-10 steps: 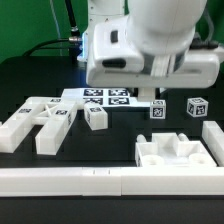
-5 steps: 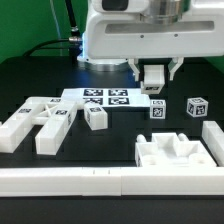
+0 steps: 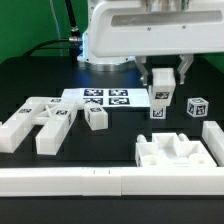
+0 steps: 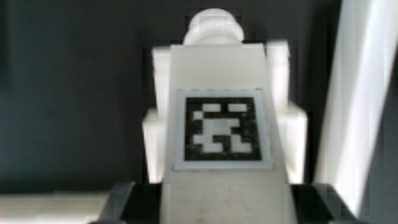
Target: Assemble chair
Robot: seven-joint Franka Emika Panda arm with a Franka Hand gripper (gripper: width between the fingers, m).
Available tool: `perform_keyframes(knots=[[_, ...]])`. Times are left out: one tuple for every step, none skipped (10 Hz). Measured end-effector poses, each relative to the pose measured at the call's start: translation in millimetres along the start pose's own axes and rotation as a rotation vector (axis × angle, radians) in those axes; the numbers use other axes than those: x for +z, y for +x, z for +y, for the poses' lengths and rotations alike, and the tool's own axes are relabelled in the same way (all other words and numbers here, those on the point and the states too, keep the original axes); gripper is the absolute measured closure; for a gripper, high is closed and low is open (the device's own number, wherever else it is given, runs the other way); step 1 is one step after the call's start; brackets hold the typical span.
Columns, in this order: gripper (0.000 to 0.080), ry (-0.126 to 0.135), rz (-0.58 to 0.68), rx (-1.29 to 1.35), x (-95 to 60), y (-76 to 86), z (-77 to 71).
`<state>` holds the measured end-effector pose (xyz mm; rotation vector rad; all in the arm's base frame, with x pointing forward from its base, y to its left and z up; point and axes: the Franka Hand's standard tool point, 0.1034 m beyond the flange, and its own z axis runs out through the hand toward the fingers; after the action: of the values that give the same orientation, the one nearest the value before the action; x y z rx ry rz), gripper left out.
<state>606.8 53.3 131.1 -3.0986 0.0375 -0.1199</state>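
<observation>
while the gripper (image 3: 164,85) hangs well above the black table (image 3: 115,140), its two dark fingers are pinched narrow on the upper end of a white leg (image 3: 160,100). grip is real: fingers sit on both sides of the part. the leg stands upright, tag facing the camera, just off the exterior view's right corner of the marker board (image 3: 105,97). its lower end is off the table.

wrist view: same leg (image 4: 222,100) fills the middle of the picture, the square tag facing the lens and a rounded tip at the far end. the gripper (image 4: 217,196) frames it, with dark finger parts on either side at the near end. dark table behind, blurred.

other chair parts:
- small tagged block (image 3: 197,107) on the table to the exterior view's right of the held leg, near but apart from it.
- second small tagged block (image 3: 96,117) just in front of the marker board, upright.
- bunch of long chunky white parts (image 3: 40,122) with tags on the exterior view's left, lying flat and close together; exact count hard to tell.
- blocky seat (image 3: 178,150) with recesses in its top, front right in the exterior view, close to the white rail (image 3: 90,182) along the front edge.

white arm body (image 3: 140,35) blocks the top middle of the exterior view.
</observation>
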Motion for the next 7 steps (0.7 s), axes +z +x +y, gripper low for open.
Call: perform_keyframes(knots=[[0.0509,0.003,0.083,-0.006,-8.5,11.5,-1.3],[0.0509,0.002,0.139,-0.006,-5.8,11.8,-0.7],[0.0509,0.002,0.227,-0.009,-4.9,15.1,-0.7],[0.0509,0.001,0.3,-0.011,-4.0,14.9,-0.6],[0.0509,0.002,0.3,-0.011,-0.8,13.3,-3.8],[0.0509,0.007,0.305,-0.024,-0.7,19.3,-13.9],[0.0509,0.013,0.319,-0.038,-6.1,36.7,-25.2]])
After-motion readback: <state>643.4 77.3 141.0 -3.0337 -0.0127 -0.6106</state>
